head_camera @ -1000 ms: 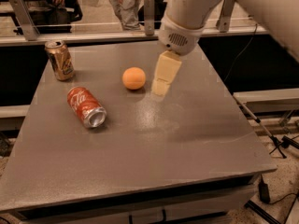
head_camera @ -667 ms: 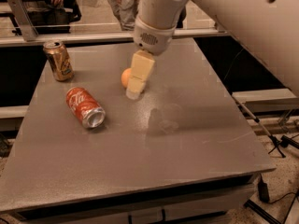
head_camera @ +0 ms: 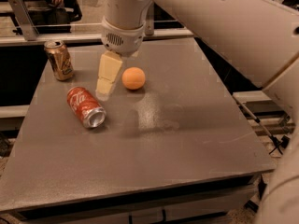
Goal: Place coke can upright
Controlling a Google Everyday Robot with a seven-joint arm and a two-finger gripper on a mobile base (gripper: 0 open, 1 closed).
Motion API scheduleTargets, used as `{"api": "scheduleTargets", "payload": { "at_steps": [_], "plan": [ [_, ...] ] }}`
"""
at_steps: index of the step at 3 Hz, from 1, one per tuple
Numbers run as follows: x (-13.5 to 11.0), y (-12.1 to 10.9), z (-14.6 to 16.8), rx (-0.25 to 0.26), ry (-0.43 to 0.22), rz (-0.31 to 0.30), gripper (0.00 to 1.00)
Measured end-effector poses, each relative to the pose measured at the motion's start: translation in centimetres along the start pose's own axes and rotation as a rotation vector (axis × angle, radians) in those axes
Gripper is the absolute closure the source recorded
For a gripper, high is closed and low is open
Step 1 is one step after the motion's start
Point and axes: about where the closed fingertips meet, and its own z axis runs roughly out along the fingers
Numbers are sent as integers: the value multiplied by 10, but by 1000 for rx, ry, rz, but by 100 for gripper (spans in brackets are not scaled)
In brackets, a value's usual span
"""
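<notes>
One coke can (head_camera: 86, 107) lies on its side just left of my tool (head_camera: 104, 84), nearer the camera, long axis diagonal; the tool holds nothing, and I cannot tell how far open it is.

The cream tool (head_camera: 104, 87) hangs above the grey desk (head_camera: 187, 139), between the lying red aluminium coke can (head_camera: 86, 107) and the orange ball (head_camera: 133, 78).

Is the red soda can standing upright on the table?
No, the coke can lies on its side on the table, with the pincer hanging near it, beside the orange ball.
</notes>
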Motion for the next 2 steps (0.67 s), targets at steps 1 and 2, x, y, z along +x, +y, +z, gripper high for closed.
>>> {"api": "scheduleTargets", "payload": {
  "at_steps": [1,2],
  "plan": [
    [-27,16,13,-1,23,14,0],
    [-45,33,16,26,36,52,0]
  ]
}}
